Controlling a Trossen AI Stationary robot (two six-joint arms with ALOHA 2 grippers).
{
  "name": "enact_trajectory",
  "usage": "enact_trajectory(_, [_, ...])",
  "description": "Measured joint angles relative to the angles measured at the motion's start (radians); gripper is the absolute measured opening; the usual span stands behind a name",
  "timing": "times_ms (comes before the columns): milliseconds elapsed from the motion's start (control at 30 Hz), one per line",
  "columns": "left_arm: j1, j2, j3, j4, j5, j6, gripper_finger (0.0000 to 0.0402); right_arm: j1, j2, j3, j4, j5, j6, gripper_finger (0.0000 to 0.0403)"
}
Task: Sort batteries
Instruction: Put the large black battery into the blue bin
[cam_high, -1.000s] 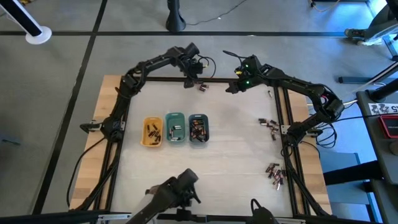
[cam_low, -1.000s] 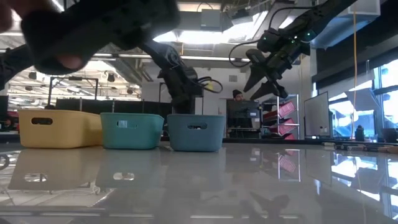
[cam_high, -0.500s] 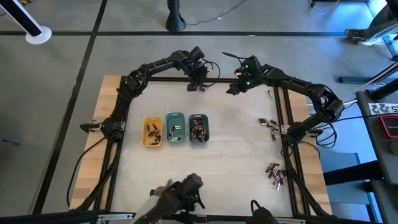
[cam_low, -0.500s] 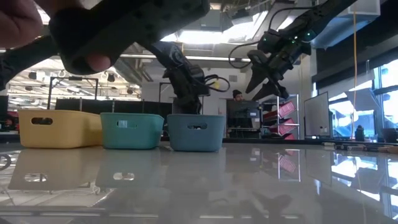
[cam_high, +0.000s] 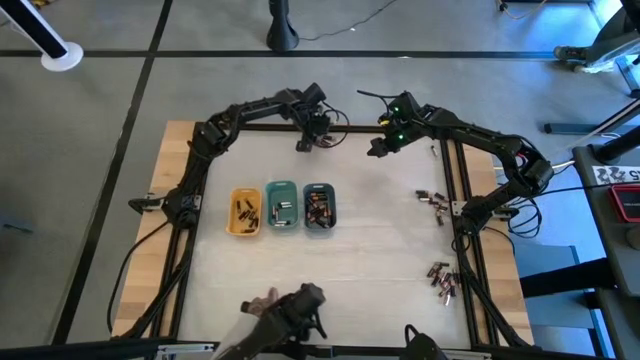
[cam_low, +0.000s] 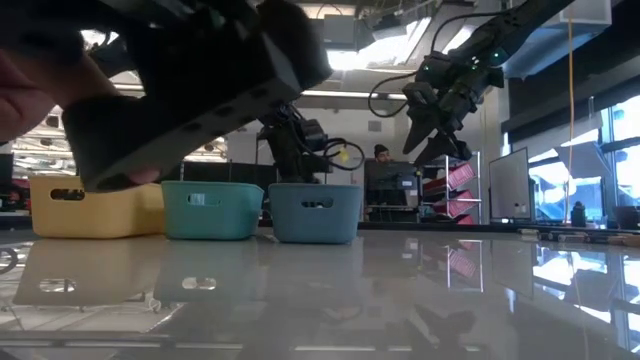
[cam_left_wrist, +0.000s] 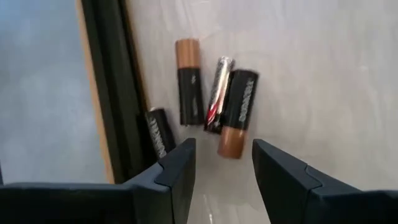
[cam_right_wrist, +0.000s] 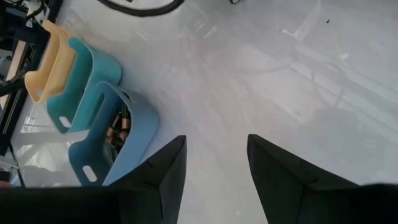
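Just ahead of the left gripper (cam_left_wrist: 221, 168), its fingers parted and empty, the batteries (cam_left_wrist: 214, 99) lay on the worktop (cam_left_wrist: 323, 74), long axes roughly along its reach.

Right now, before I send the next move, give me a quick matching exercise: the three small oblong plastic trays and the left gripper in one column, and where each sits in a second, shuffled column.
Things:
1. yellow oblong plastic tray
2. green oblong plastic tray
3. grey-blue oblong plastic tray
4. left gripper

Places:
A. middle of the row of trays
B. at the table's far edge, over a small group of batteries
C. end of the row nearest the left arm's side
D. end of the row nearest the right arm's side

Pairs: 1-C, 2-A, 3-D, 4-B
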Motion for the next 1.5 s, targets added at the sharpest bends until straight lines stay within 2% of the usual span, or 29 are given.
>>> enact_trajectory(200, [-0.015,0.002,0.000,-0.001,0.000,0.032,0.0149,0.000,0.000,0.000,0.000,-0.001,-0.006,0.0172])
enact_trajectory(400, [-0.020,0.038,0.006,-0.004,-0.047,0.023,0.0138,0.000,0.000,0.000,0.000,-0.027,-0.007,0.0172])
enact_trajectory(567, [-0.023,0.051,0.005,-0.018,-0.054,-0.004,0.0105,0.000,0.000,0.000,-0.021,-0.049,-0.006,0.0172])
enact_trajectory(767, [-0.025,0.053,0.005,-0.036,-0.072,-0.029,0.0039,0.000,0.000,0.000,-0.063,-0.053,-0.007,0.0172])
enact_trajectory(1100, [-0.036,0.006,-0.002,-0.056,-0.084,-0.053,0.0036,0.001,-0.002,0.000,-0.063,-0.071,-0.006,0.0172])
enact_trajectory(1233, [-0.046,-0.055,-0.005,-0.118,-0.087,-0.064,0.0036,0.001,-0.002,0.000,-0.061,-0.071,-0.009,0.0172])
enact_trajectory(1400, [-0.066,-0.126,-0.001,-0.282,-0.071,-0.136,0.0036,0.001,-0.002,0.000,-0.047,-0.069,-0.032,0.0172])
enact_trajectory(1500, [-0.088,-0.157,-0.003,-0.385,-0.019,-0.183,0.0036,0.000,-0.002,0.000,-0.012,-0.069,-0.035,0.0172])
